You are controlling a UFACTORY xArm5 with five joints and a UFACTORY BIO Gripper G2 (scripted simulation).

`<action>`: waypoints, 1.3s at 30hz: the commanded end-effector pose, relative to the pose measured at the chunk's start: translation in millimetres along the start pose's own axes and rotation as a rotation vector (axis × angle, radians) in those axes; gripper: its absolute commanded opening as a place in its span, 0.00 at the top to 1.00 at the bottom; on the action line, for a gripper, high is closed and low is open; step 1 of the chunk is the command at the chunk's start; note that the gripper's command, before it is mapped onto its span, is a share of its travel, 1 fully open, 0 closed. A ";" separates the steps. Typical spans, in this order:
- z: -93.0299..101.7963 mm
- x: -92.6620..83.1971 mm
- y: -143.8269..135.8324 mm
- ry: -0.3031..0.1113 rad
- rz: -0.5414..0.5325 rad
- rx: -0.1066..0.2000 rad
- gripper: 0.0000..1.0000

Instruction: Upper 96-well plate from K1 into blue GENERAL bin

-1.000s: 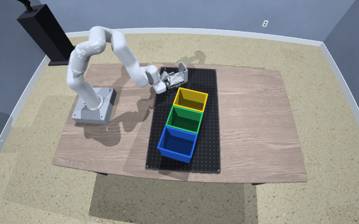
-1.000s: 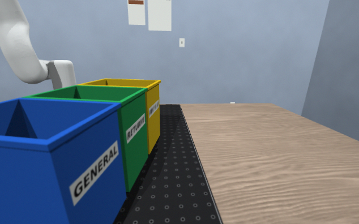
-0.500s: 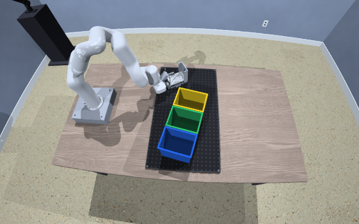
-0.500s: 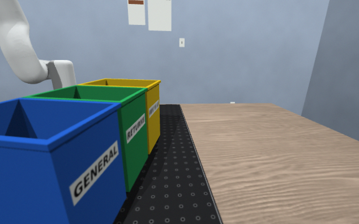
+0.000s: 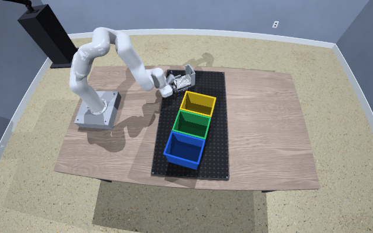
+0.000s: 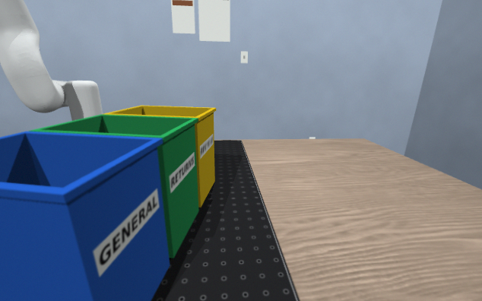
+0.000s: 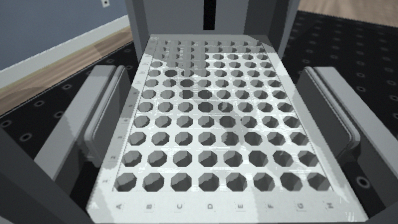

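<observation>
The upper 96-well plate (image 5: 183,81) (image 7: 225,201) lies flat and level at the stack rack K1, whose tall grey end wall (image 5: 190,77) (image 7: 175,21) stands at its far end. My gripper (image 5: 182,82) (image 7: 220,116) is shut on this plate, one pad along each long side. The lower plate is hidden beneath it. The blue bin (image 5: 182,162) (image 6: 19,236) labelled GENERAL stands upright, nearest to the exterior view. Its visible inside shows nothing in it. The gripper is hidden behind the bins in the exterior view.
The green bin (image 5: 195,121) (image 6: 182,213), labelled RETURNS, and the yellow bin (image 5: 201,101) (image 6: 206,175) stand upright in a row between the rack and the blue bin. The yellow one is close beside the rack. All stand on the black perforated board (image 5: 219,132) (image 6: 239,247).
</observation>
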State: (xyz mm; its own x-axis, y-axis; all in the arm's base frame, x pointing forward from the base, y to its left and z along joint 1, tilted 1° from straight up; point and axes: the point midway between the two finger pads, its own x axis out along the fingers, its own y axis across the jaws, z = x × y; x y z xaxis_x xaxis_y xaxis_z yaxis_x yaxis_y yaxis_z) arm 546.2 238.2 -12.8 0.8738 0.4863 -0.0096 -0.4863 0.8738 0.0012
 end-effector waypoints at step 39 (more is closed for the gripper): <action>24.0 0.5 0.0 -0.001 0.000 -0.003 1.00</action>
State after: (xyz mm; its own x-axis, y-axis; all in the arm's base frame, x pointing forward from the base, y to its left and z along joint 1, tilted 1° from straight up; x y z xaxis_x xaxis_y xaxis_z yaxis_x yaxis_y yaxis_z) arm 546.3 238.3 7.1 0.8738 0.4862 -0.0100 -0.4862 0.8739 0.0013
